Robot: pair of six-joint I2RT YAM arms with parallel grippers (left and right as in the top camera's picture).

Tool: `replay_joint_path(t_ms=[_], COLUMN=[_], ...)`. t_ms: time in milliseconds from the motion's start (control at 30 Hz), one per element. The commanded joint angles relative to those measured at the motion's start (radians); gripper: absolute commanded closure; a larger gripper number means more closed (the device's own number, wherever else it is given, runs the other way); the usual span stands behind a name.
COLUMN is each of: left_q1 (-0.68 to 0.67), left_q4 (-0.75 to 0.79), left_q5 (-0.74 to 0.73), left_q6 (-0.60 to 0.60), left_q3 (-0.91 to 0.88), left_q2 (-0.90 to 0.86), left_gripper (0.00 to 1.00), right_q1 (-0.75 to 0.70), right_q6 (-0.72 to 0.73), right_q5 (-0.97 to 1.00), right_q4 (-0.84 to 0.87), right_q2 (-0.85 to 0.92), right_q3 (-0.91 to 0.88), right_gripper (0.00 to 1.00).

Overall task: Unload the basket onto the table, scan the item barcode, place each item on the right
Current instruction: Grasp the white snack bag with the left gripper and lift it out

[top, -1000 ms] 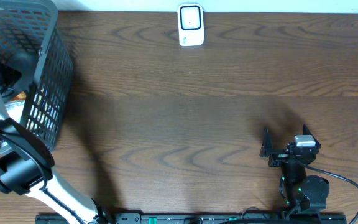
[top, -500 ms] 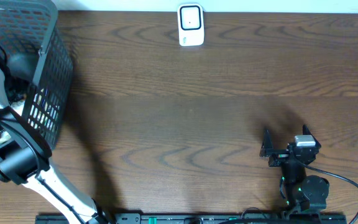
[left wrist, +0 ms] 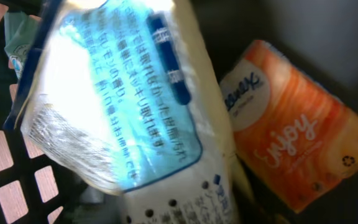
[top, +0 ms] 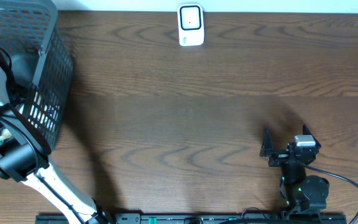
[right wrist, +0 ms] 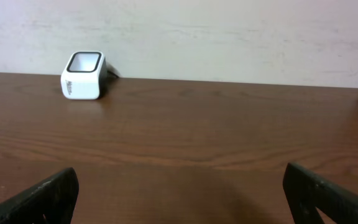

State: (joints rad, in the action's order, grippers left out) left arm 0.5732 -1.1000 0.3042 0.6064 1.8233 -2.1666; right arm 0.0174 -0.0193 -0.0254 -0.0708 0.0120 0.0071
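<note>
Left gripper [top: 17,67] in basket [top: 48,56], right at blue pack [left wrist: 123,106] to fetch it, grip can't tell. Right gripper [right wrist: 180,171] released, parked well clear of basket.

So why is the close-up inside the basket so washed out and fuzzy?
Left wrist view: the white-and-blue packet sits almost against the lens, so glare bleaches its top and the print smears; the orange tissue pack reads clearer. Overhead view: even light, soft shadow beside the basket. Right wrist view: scanner crisp.
</note>
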Motion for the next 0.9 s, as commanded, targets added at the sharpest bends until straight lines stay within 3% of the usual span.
replay_joint_path(t_ms=[0, 233, 600, 867], left_q1=[-0.002, -0.002, -0.002, -0.017], left_q4=[-0.024, -0.066, 0.122, 0.304], left_q5=[-0.003, -0.004, -0.036, -0.514], left_q6=[-0.003, -0.002, -0.002, 0.087], left_q3=[-0.006, 0.030, 0.031, 0.031], left_q2=[-0.008, 0.091, 0.562, 0.805], left_gripper=[0.93, 0.93, 0.93, 0.93], right_q1=[0.003, 0.003, 0.003, 0.003], right_q6=[-0.012, -0.012, -0.012, -0.012], right_q5=[0.008, 0.008, 0.008, 0.008], right_q4=[-0.004, -0.005, -0.005, -0.005], right_q2=[-0.005, -0.005, -0.005, -0.005], right_q3=[-0.002, -0.002, -0.002, -0.002], right_gripper=[0.01, 0.01, 0.01, 0.01])
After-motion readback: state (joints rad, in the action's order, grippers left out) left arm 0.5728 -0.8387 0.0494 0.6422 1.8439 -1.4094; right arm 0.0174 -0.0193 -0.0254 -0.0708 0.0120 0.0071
